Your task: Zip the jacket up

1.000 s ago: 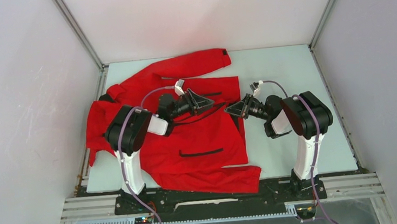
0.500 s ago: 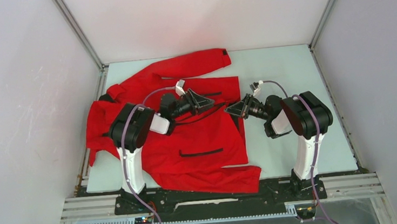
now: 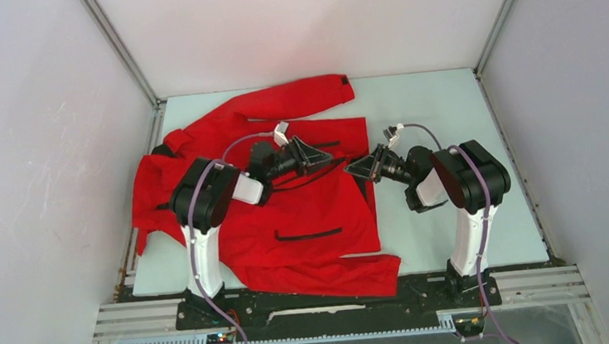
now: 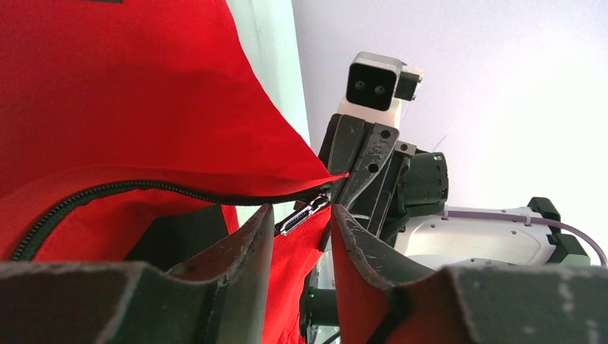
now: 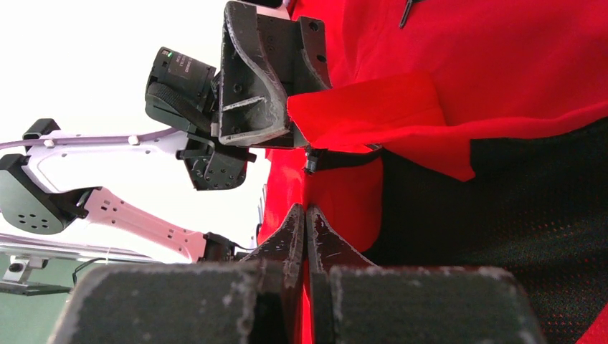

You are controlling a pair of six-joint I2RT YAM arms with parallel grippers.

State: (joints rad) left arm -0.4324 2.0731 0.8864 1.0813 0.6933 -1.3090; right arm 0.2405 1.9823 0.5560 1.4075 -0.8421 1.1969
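The left gripper (image 4: 302,215) is standing with its jaws apart. The zip pull (image 4: 307,209) is sitting in the gap between them, and I think the jaws are not squeezing it yet. The right gripper (image 5: 306,215) is pinching its jaws tight on a red edge of the jacket (image 3: 288,215), right beside the pull.

I think the job is only just starting. The pull is sitting at the hem end of the zip. The front is gaping open there, so the black lining (image 5: 502,215) is showing. Nearly all of the zip is waiting to be closed, from the pull up to the collar (image 3: 166,148).

The jacket is lying on the table (image 3: 437,110), in the left and middle of the top view. Its long way is running left to right across the frame. The collar is pointing left and the hem is pointing right. One sleeve is reaching along the top, and the other is lying along the bottom.
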